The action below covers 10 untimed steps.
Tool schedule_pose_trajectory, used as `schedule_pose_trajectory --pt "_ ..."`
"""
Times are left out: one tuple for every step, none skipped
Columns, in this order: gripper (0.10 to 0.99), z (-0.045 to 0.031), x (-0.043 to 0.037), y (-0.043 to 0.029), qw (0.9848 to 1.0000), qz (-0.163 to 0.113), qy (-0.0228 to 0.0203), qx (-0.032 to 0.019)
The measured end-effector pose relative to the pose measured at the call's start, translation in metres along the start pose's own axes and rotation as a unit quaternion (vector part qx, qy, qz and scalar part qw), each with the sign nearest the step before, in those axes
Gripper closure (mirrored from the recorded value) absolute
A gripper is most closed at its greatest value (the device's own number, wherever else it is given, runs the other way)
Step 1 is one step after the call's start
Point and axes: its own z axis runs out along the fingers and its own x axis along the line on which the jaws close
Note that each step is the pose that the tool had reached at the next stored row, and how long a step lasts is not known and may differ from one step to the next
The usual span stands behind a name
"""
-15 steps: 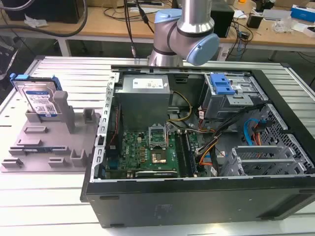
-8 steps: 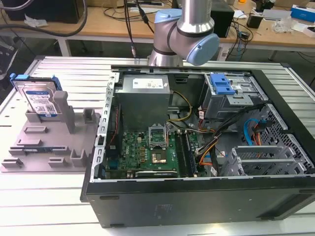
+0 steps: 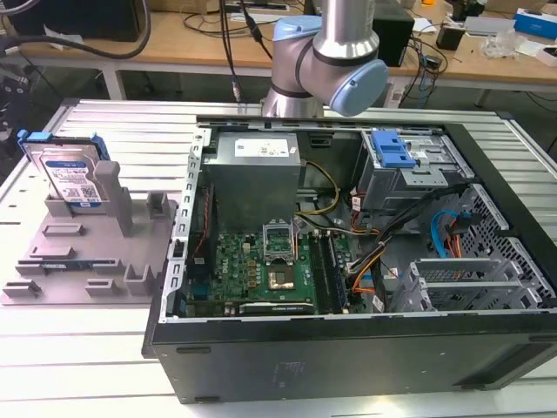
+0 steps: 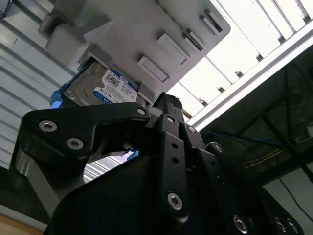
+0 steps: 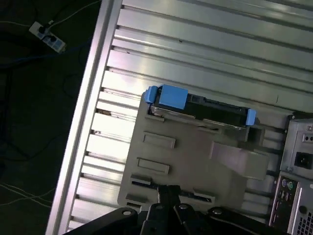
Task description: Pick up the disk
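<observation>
Here the disk [image 3: 71, 178] stands on edge in the grey fixture [image 3: 96, 252], on the ribbed bench [image 3: 87, 348] just beside the open computer case [image 3: 348, 348]. A tall post [image 3: 109, 185] of the fixture hides part of its label. The hand [image 5: 168, 193] hangs apart from the disk; whether it is open or closed, one cannot tell.

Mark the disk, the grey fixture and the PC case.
disk [image 3: 74, 181], exterior view, on its white-and-blue label.
fixture [image 3: 91, 251], exterior view, on a bare part of its base plate.
case [image 3: 348, 361], exterior view, on its near black wall.
</observation>
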Motion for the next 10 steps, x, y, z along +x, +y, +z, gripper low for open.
schedule_pose_trajectory --pt "0.980 0.0000 -0.0004 -0.0001 0.9999 -0.012 0.0005 0.0000" --pt "0.980 0.0002 -0.0008 -0.0002 0.9993 -0.036 0.0014 0.0000" --pt "0.980 0.0004 -0.0010 -0.0002 0.9983 -0.058 0.0022 0.0000" --pt "0.980 0.0004 -0.0010 -0.0003 0.9978 -0.066 0.0026 0.0001" --pt "0.980 0.0005 -0.0011 -0.0003 0.9971 -0.076 0.0029 0.0000" --pt "0.980 0.0007 -0.0012 -0.0003 0.9957 -0.092 0.0035 0.0000" --pt "0.980 0.0009 -0.0012 -0.0003 0.9940 -0.109 0.0042 0.0001" --pt "0.980 0.0009 -0.0013 -0.0003 0.9930 -0.118 0.0045 0.0001" --pt "0.980 0.0010 -0.0014 -0.0004 0.9919 -0.127 0.0049 0.0001" --pt "0.980 0.0011 -0.0014 -0.0004 0.9902 -0.139 0.0054 0.0001"
